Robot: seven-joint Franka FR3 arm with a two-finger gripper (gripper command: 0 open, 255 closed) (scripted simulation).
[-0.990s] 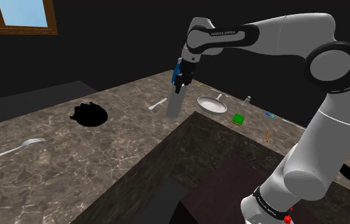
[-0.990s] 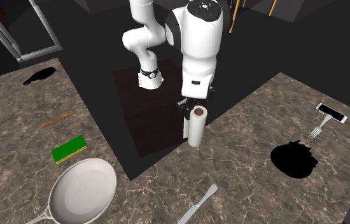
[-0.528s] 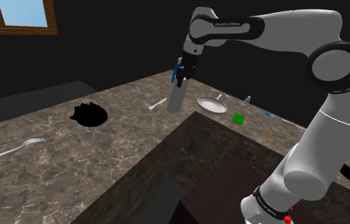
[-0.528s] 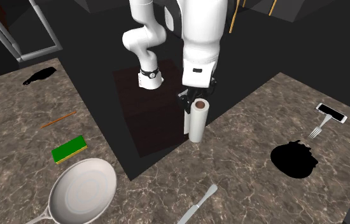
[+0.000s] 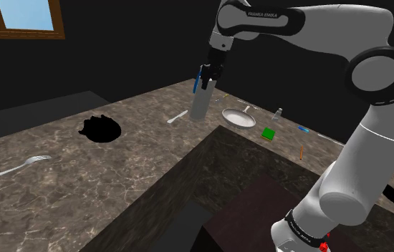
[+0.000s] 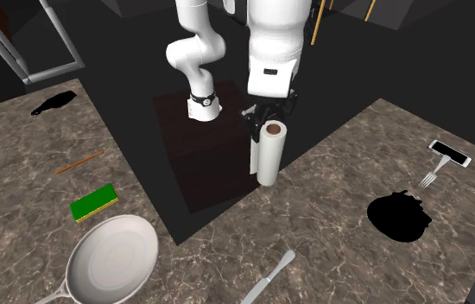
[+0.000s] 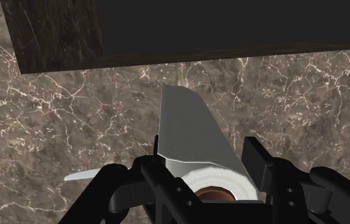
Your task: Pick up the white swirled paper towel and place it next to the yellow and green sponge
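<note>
The counter (image 6: 331,224) looks like veined brown marble; the paper towel (image 6: 268,160) is matt white.

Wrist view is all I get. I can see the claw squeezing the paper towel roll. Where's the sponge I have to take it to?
Observer: The sponge, green on top with a yellow edge, lies flat on the counter at the second exterior view's left, well apart from the paper towel roll.
Operator: Is anything close to it?
Observer: Yes, a round pan sits right beside it, nearer that camera.
Operator: Is my roll tipping over?
Observer: No, it hangs upright below the claw, which grips its top end.
</note>
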